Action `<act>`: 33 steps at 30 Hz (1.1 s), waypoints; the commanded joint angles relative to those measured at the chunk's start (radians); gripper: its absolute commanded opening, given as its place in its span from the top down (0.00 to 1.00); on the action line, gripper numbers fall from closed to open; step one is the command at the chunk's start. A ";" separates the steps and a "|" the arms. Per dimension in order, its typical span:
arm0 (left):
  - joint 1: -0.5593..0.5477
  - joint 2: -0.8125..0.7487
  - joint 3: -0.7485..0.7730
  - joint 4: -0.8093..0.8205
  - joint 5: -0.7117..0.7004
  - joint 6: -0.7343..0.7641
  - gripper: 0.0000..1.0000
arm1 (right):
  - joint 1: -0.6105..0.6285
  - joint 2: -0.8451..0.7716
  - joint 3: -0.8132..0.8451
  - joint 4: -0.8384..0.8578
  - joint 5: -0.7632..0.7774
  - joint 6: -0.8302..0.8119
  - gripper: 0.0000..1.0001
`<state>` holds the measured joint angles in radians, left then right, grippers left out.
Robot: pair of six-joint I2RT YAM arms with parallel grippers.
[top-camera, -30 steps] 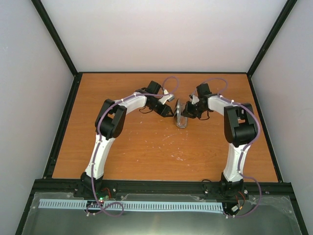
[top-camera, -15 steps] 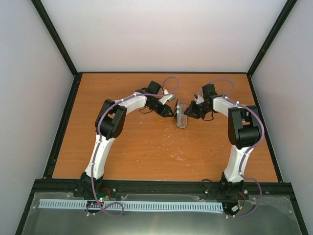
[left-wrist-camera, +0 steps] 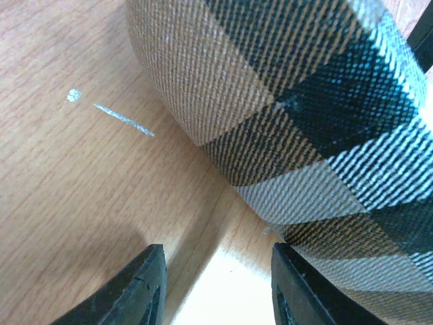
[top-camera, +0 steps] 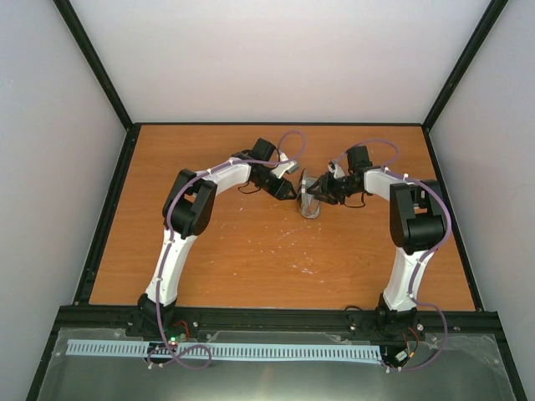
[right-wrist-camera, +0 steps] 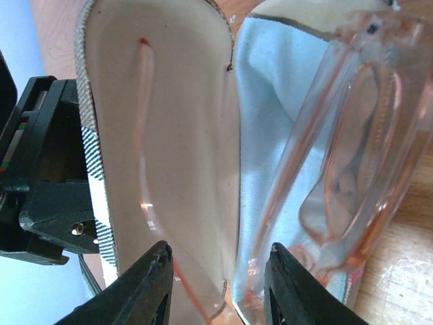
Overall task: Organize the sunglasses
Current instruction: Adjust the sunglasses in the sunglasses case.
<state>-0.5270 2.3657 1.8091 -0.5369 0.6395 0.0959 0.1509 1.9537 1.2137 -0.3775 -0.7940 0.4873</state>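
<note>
The brown case (top-camera: 311,199) with grey stripes stands open mid-table between both grippers. In the right wrist view its cream-lined lid (right-wrist-camera: 183,115) is on the left. The pale blue cloth (right-wrist-camera: 267,101) lies in the other half with the pinkish see-through sunglasses (right-wrist-camera: 352,156) on it. One slim pink arm (right-wrist-camera: 144,135) runs along the lid lining. My right gripper (right-wrist-camera: 223,288) is open, its jaws straddling the seam between lid and base. My left gripper (left-wrist-camera: 218,288) is open and empty, low on the table against the case's plaid outside (left-wrist-camera: 304,88).
The wooden table (top-camera: 251,251) has white scratch marks near its middle and a black frame round its edge. Grey walls close in the back and sides. My left gripper's black body (right-wrist-camera: 40,169) shows just behind the lid in the right wrist view.
My right arm's elbow has swung right and its gripper has moved a little left, closer onto the case. The left arm and the case have not moved.
</note>
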 commanded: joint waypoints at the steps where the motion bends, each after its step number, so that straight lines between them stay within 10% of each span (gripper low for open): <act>1: -0.015 -0.041 0.001 0.029 0.008 0.004 0.56 | -0.005 -0.028 -0.007 0.014 -0.020 0.008 0.64; 13: -0.016 -0.038 -0.003 0.032 0.010 0.002 0.56 | 0.009 -0.012 0.027 -0.081 0.024 -0.068 0.63; 33: -0.022 -0.042 -0.011 0.033 -0.001 0.007 0.56 | 0.021 0.015 0.019 -0.085 0.065 -0.090 0.97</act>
<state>-0.5301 2.3642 1.7985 -0.5144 0.6384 0.0959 0.1707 1.9648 1.2354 -0.4595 -0.7471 0.4088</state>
